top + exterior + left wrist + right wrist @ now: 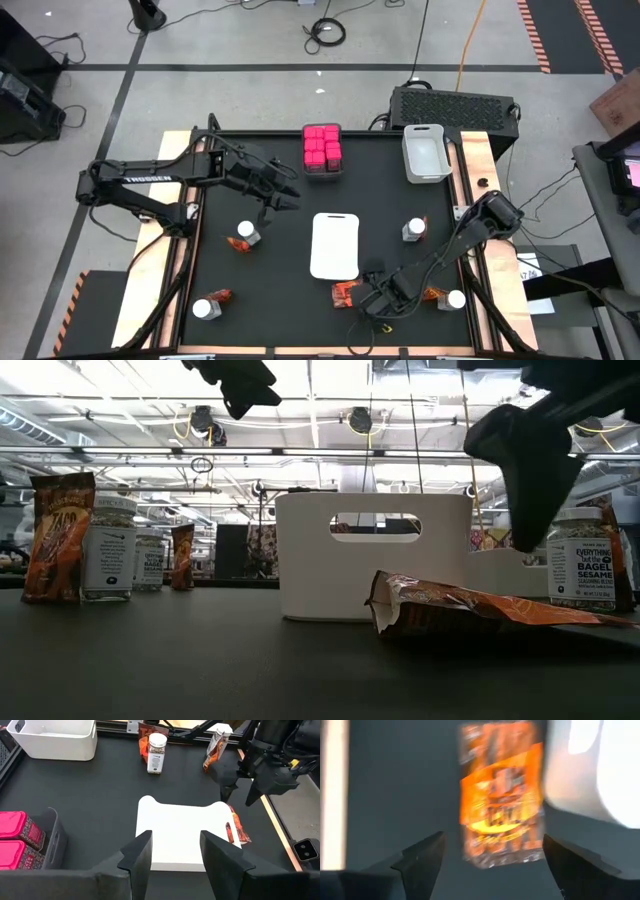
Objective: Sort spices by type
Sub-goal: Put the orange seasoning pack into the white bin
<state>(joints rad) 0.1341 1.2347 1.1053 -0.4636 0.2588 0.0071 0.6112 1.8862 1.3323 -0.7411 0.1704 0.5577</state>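
Hovering | R pincer (pixel 490 855) open | packet (pixel 501 795) just ahead betw fingers

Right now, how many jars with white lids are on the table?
4. In the high view: upper-left jar left of the white tray, upper-right jar right of it, lower-left jar and lower-right jar near bottom corners. Arms may hide more.

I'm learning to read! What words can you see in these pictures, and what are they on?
"TROSSEN": on the left arm.
"EVERYTHING but the BAGEL SESAME": on the jar at the right of the low view.
"TACO", it seems: on the packet at the left.
Jar beside it: print too small to read.
Packet below the right end effector: blurred.
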